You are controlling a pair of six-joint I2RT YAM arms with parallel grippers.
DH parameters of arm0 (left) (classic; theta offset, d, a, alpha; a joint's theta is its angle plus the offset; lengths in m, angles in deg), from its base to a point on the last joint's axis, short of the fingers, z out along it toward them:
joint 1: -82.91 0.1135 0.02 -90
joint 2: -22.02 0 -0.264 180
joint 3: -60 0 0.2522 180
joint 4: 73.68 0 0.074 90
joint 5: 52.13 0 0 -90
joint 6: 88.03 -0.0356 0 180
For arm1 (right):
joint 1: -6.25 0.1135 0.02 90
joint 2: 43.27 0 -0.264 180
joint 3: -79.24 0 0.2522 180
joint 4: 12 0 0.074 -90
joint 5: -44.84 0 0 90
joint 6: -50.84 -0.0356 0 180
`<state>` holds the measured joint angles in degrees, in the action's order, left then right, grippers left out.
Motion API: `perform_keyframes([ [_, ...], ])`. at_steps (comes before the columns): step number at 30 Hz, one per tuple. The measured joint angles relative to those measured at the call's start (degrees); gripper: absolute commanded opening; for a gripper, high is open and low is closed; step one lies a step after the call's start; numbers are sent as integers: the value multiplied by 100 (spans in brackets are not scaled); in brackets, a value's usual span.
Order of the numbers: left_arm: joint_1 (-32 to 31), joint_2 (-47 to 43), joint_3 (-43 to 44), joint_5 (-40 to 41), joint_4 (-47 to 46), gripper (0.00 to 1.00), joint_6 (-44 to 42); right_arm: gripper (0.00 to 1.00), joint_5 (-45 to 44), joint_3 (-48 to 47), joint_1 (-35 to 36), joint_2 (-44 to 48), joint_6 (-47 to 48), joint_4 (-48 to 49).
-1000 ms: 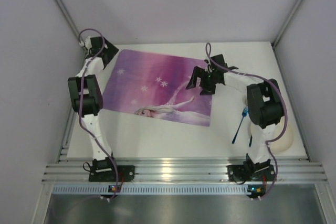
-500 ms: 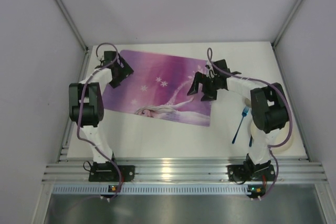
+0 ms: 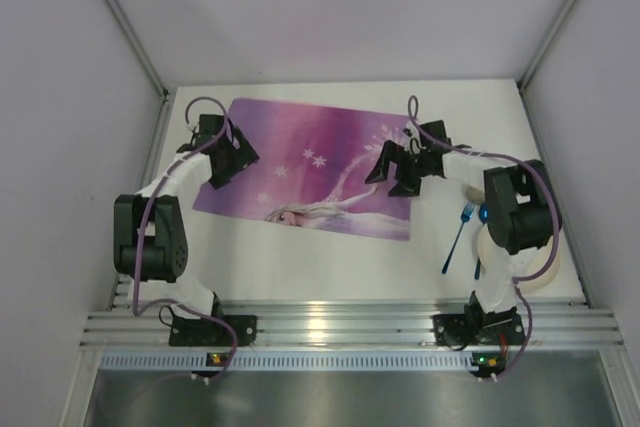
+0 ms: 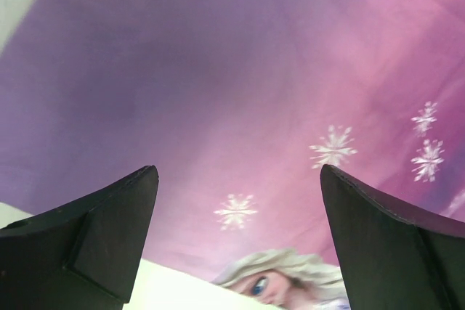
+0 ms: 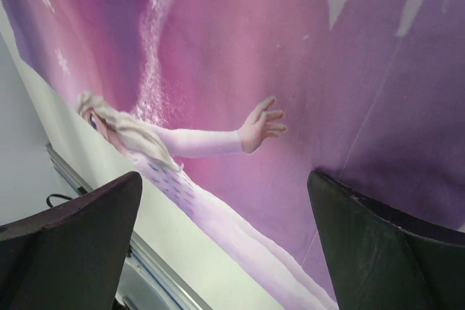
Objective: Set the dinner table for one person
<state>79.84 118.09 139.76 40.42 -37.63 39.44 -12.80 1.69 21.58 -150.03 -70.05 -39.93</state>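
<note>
Top view: enclosed bay with plain pale grey-lilac walls on the left, right and back. Silver frame posts run diagonally in from the upper left and upper right corners.

Dinner table [image 3: 330, 267]: matte white, fills the middle of the frame. A ribbed silver rail [image 3: 350, 325] crosses the lower part, with both arm bases bolted to it. A grey metal sheet lies below the rail, at the bottom edge.

Placemat [image 3: 310, 162]: purple-pink print with snowflakes and a fair-haired figure. It lies flat on the table at centre, slightly skewed, its right end lower in the frame.

Left gripper [image 3: 225, 152]: over the placemat's left end. Jaws spread wide, nothing between them. Left wrist view agrees, with the dark fingers [image 4: 94, 245] well apart and only mat print between them. Bare white table shows at the top left corner and the bottom edge.

Right gripper [image 3: 395, 169]: over the placemat's right end. Jaws also wide apart, holding nothing. Right wrist view shows print between the fingers [image 5: 378, 245], then a white table strip and the rail at lower left.

Blue fork [image 3: 458, 237]: on bare table right of the mat, tines toward the back.

White round dish [image 3: 545, 269]: lower right, partly hidden by the right arm.
</note>
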Motion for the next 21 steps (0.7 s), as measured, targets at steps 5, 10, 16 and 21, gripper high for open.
perform_keyframes([
  [5,-55,-535,-584,9,125,99,4,100,-28,118,-756,166,133,-190],
  [10,-85,-844,-859,9,177,99,15,100,-175,103,-1154,223,236,-358],
  [16,-247,-935,-885,33,238,99,33,100,-323,-15,-1143,251,345,-645],
  [21,-323,-949,-612,111,605,99,-44,100,-501,-15,-1106,734,361,-1130],
])
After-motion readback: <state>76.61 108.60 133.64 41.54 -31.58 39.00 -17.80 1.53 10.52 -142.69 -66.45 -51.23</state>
